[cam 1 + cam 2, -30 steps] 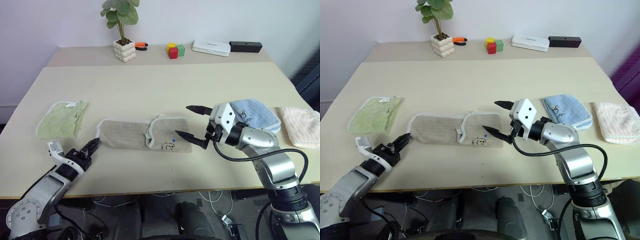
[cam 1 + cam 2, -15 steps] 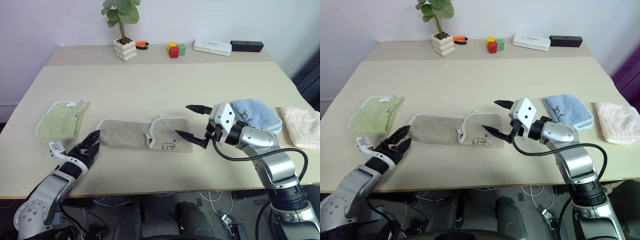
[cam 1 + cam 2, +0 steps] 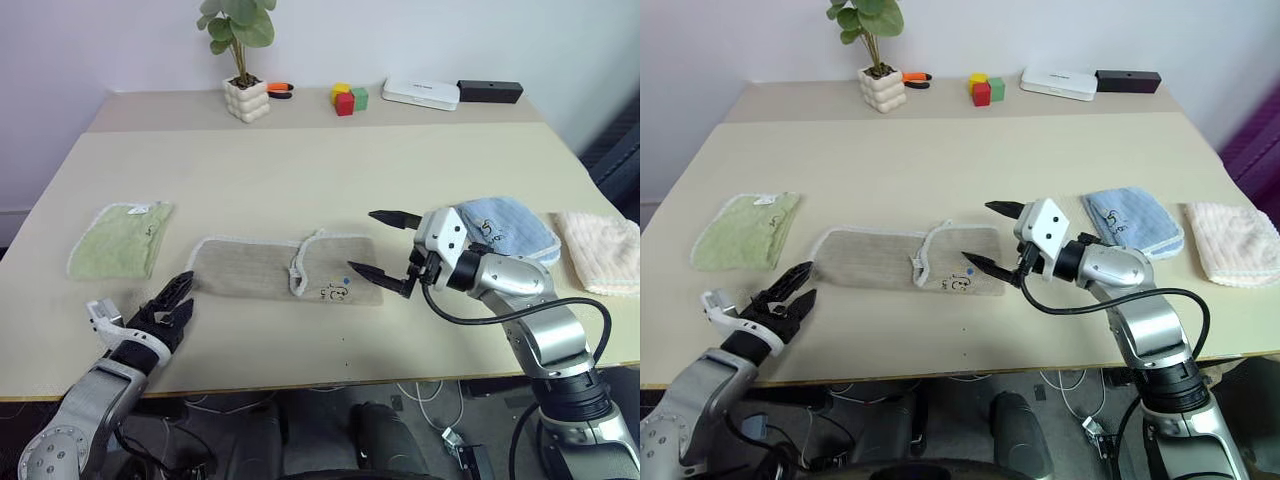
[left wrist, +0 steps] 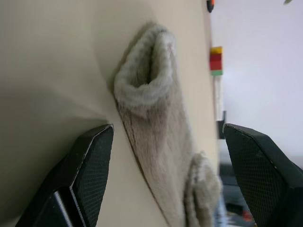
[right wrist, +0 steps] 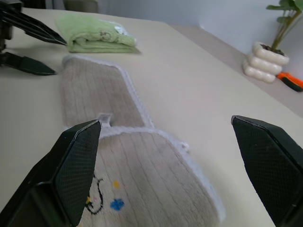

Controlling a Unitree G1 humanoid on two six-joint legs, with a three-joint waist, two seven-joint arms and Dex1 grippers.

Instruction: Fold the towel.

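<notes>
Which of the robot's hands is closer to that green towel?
The left hand. It sits open just in front of the green towel, toward the table's near edge. The right hand is open far across, past the beige towel.

Both arms are showing silver-grey metal shells with rounded joints and black bands. A black cable is looping from the right arm's (image 3: 530, 320) wrist to its forearm. The right gripper (image 3: 385, 247) is wearing a white angular block behind two pointed black fingers; the left gripper (image 3: 172, 300) is showing the same black fingers and a small white piece.
</notes>
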